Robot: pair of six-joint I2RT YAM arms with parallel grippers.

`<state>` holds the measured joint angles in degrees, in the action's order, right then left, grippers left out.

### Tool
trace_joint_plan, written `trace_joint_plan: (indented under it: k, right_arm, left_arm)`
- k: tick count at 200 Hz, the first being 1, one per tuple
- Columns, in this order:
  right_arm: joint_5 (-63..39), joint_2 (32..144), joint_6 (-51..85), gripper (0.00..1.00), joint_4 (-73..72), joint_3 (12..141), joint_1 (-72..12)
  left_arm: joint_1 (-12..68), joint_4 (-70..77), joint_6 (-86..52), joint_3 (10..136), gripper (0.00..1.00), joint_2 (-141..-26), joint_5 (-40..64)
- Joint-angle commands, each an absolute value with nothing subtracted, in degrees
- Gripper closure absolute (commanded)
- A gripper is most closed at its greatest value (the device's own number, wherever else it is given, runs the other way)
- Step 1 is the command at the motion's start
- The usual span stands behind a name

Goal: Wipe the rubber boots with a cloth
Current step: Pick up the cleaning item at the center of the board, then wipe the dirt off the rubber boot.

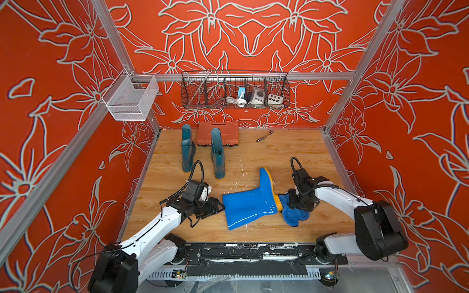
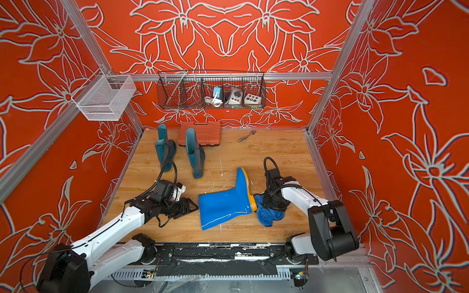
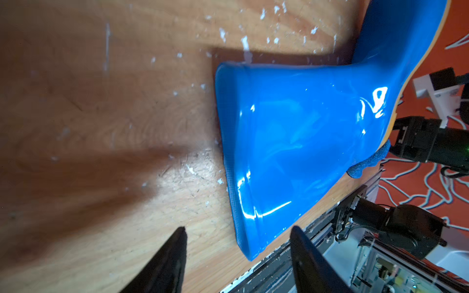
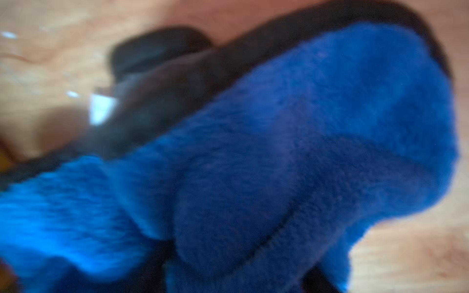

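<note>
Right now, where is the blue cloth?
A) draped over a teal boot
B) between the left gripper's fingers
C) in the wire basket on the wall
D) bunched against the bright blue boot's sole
D: in both top views the cloth sits bunched against the yellow-orange sole of the bright blue boot, which lies on its side.

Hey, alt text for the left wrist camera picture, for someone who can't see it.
A glossy bright blue boot lies on its side on a scuffed wooden floor, its open top facing the left gripper, whose black jaws stand apart, empty. A fuzzy blue cloth peeks out past the boot's orange sole.
</note>
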<state>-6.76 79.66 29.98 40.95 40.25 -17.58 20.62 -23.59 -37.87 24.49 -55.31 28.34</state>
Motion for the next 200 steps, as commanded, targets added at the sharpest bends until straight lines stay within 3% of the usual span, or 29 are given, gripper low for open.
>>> trace_joint_plan:
  k: [1, 18, 31, 59, 85, 111, 143, 162, 181, 200]
  right_arm:
    - [-8.3, 79.6, 27.8, 1.00, 39.3, 39.9, -15.4]
    - [-7.3, 72.9, 27.4, 1.00, 41.2, 41.8, -14.4]
    - [-7.0, 68.2, 26.6, 1.00, 42.2, 44.0, -14.3]
    - [-8.4, 66.5, 24.3, 1.00, 48.5, 51.0, -15.8]
    - [-1.3, 66.3, 26.7, 1.00, 48.6, 55.7, -31.0]
    - [-5.3, 75.0, 30.9, 1.00, 37.4, 58.3, -46.2]
    - [-9.7, 91.6, 33.3, 1.00, 23.7, 64.3, -56.8]
    - [-14.3, 99.6, 34.6, 1.00, 18.5, 65.8, -57.0]
    - [-14.5, 102.4, 33.6, 1.00, 23.6, 65.6, -53.5]
    - [-13.5, 96.6, 32.9, 1.00, 25.9, 57.8, -45.7]
  left_arm:
    - [20.4, -15.6, -42.7, 21.7, 0.37, -54.1, 29.9]
    - [20.5, -10.1, -44.4, 19.1, 0.38, -54.8, 30.9]
    - [20.5, -5.8, -45.2, 17.8, 0.45, -58.3, 33.1]
    - [20.5, 1.2, -46.0, 19.0, 0.55, -67.5, 38.7]
    - [21.5, 8.0, -49.3, 18.3, 0.57, -71.0, 38.0]
    - [22.8, 8.5, -49.2, 20.1, 0.59, -73.6, 37.7]
    - [23.1, 13.2, -52.2, 18.2, 0.82, -74.9, 36.0]
    - [23.1, 12.8, -51.6, 18.9, 1.00, -76.3, 36.1]
    - [23.1, 9.7, -48.6, 20.9, 1.00, -77.0, 36.1]
    - [23.1, 7.4, -46.5, 22.5, 1.00, -76.9, 35.1]
